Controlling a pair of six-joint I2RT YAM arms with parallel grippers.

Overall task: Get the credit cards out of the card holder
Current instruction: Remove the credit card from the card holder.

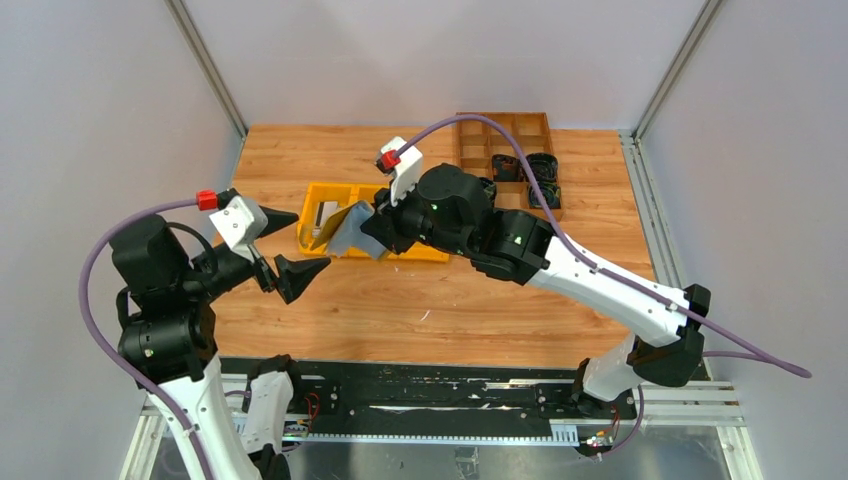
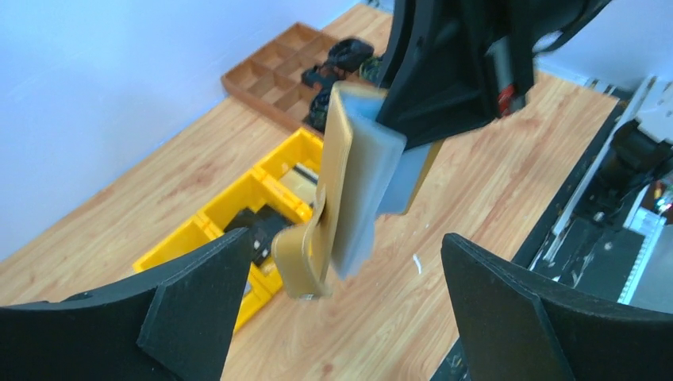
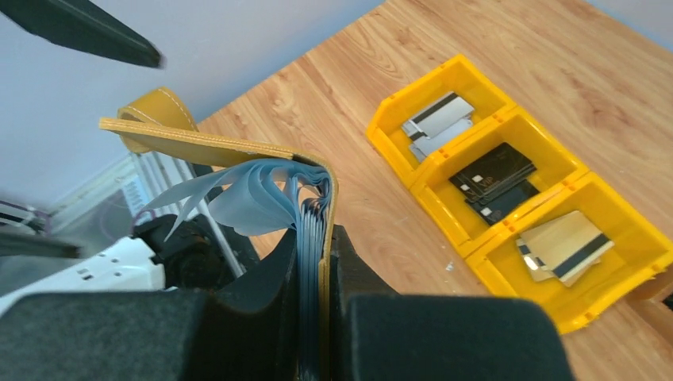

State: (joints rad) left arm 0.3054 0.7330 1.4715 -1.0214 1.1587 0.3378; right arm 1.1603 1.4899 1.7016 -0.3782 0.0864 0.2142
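Observation:
My right gripper [image 1: 372,225] [image 3: 325,238] is shut on the card holder [image 1: 350,228] [image 3: 230,151], a mustard-tan wallet with grey-blue sleeves, and holds it in the air over the left end of the yellow bins. The holder [image 2: 353,175] hangs open with its strap loose. Whether any cards sit in its sleeves I cannot tell. My left gripper [image 1: 305,240] [image 2: 345,238] is open and empty, just left of the holder and not touching it. Credit cards lie in the bins: silver ones [image 3: 436,123], black ones [image 3: 492,178] and beige-gold ones [image 3: 563,250].
The row of three yellow bins [image 1: 340,190] [image 3: 456,63] [image 2: 238,186] sits mid-table. A wooden divided tray [image 1: 505,125] [image 2: 270,71] with black items [image 1: 540,170] stands at the back right. Bare wooden table lies in front of the bins.

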